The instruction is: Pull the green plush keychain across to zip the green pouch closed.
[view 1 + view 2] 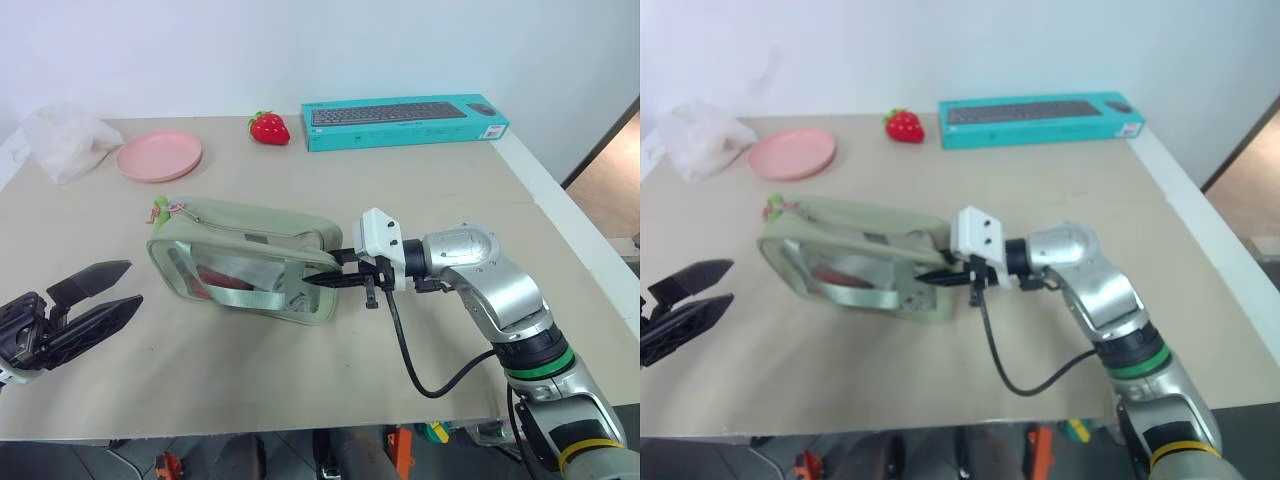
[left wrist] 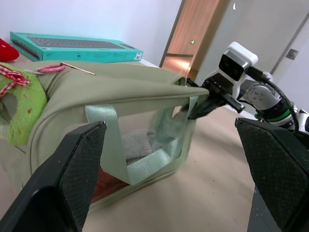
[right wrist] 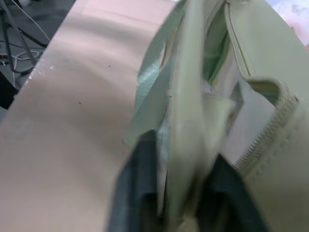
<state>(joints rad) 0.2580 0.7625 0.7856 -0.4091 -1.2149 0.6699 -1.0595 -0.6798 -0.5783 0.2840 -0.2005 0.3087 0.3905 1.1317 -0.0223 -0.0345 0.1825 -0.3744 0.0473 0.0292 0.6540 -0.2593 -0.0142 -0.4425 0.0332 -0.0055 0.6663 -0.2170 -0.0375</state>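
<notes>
Right pincer (image 1: pixel 322 280) clamped tight, arm reaching leftward (wrist roughly level); left pincer (image 1: pixel 100 293) gaping wide

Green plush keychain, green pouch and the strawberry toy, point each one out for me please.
green plush keychain (image 1: pixel 159 212), left eye view, on its lime plush body.
green pouch (image 1: pixel 240 222), left eye view, on its fabric top.
strawberry toy (image 1: pixel 270 129), left eye view, on its red body.

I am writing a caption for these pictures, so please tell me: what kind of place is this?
Probably an indoor test room or lab, not a home. A plain table stands against a bare white wall, a boxed keyboard lies beside a toy strawberry, and cables lie on the floor.
</notes>
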